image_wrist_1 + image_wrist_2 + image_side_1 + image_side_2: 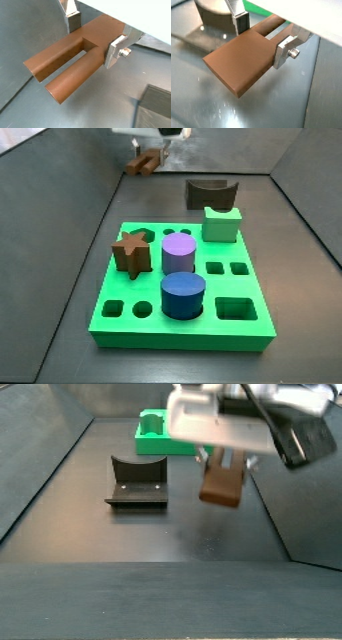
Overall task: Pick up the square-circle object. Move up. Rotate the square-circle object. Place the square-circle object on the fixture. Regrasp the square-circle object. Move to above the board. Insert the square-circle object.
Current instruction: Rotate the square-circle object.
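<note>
Peg held aloft, much of the hand out of sight

The gripper (93,37) hangs above the dark floor with the square-circle object (70,62) clamped between its fingers (115,50). In both wrist views the silver plates press on opposite sides of the reddish-brown piece, so the fingers are clenched on it. In a wrist view the piece shows as two prongs, one squared and one rounded, with a slot between them; in another wrist view only a broad flat face (241,62) is clear and the far end runs out of the picture under the white housing.

In a side view the gripper (225,459) is a blurred white and black mass that covers the top of the square-circle object (222,482); the piece hangs free below it, clear of the floor, to the right of the fixture (138,481). The board (163,436) lies beyond, mostly hidden behind the hand.

In another side view the gripper (150,150) is cut off at the top edge, and the square-circle object (142,165) is a small brown blur under it, far behind the board (181,323). The fixture (211,194) stands just beyond the board's far right corner, its lower part hidden by a pale green block (222,224). A brown star peg (131,253), a purple cylinder (179,255) and a blue cylinder (183,294) stand in the board
</note>
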